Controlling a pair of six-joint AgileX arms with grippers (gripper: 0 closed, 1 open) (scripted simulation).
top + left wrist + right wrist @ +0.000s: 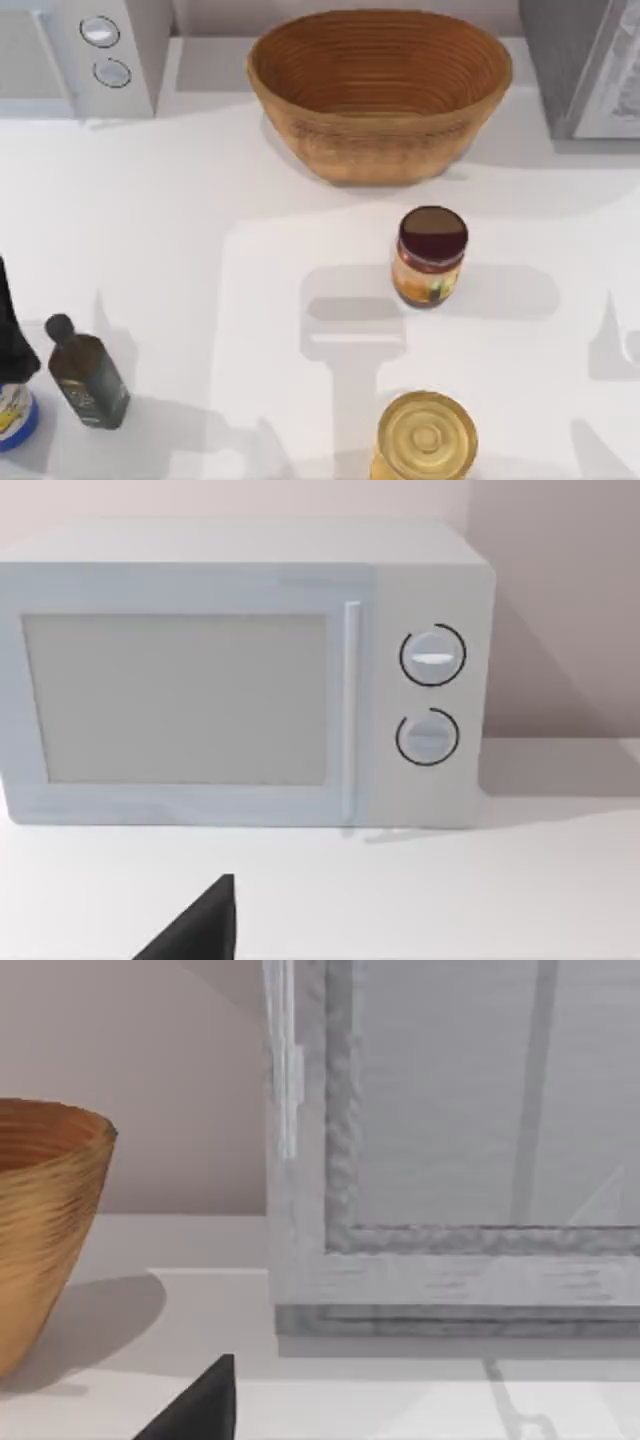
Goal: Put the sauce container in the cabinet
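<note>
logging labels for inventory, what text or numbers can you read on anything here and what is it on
None can be read.
sauce container: orange-yellow label, print too blurred.
dark bottle: label too small.
gold-lidded jar: no text on the lid.
microwave: two dials, no markings legible.
</note>
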